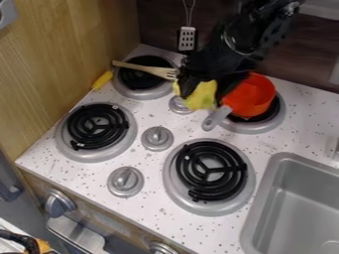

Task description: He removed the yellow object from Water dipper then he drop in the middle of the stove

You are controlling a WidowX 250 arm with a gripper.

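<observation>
The black gripper (204, 93) pinches the yellow object (200, 99) above the back knob (179, 105), beside the orange pan (251, 94). A wooden wall (59, 59) and gray sink (298, 203) flank the speckled white stovetop (149, 166).

The black WidowX 250 arm (265, 25) enters at the top edge of the view, to the right of its middle, and slants down to the left. Its wrist (240, 43) is also tilted. Below it hangs the black two-finger gripper (202, 97), in the upper part of the view. Its two fingers point downward, spaced apart and in a holding pose.
</observation>
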